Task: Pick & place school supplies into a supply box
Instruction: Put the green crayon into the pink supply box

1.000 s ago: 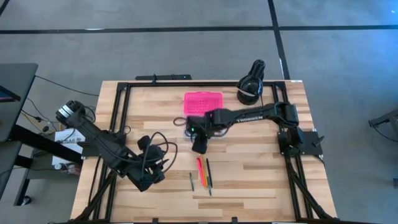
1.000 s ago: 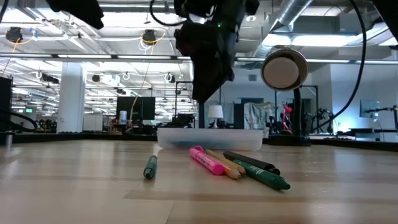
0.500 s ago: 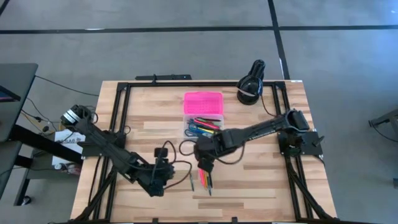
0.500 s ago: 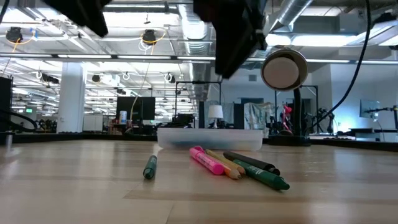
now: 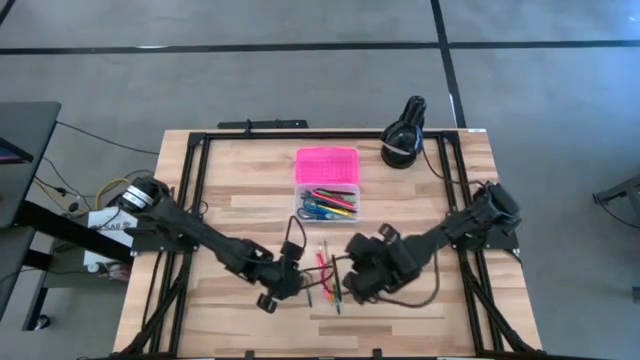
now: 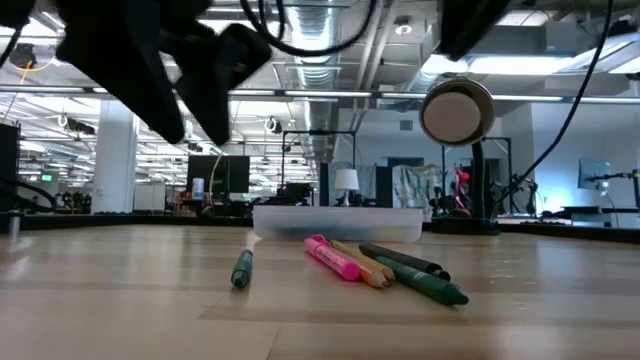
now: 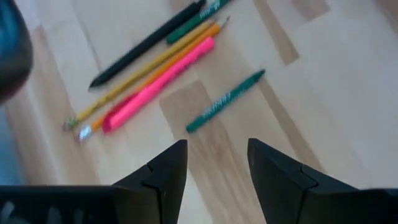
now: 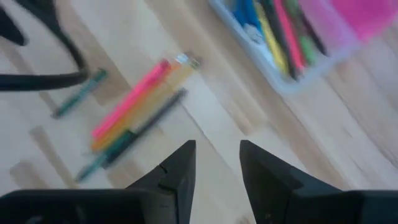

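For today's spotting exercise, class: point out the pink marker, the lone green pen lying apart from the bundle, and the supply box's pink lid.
pink marker (image 7: 158, 84): left wrist view, middle of its barrel.
lone green pen (image 7: 225, 101): left wrist view, mid-barrel on the printed part.
supply box's pink lid (image 5: 327, 165): high view, centre of the lid's flat face.
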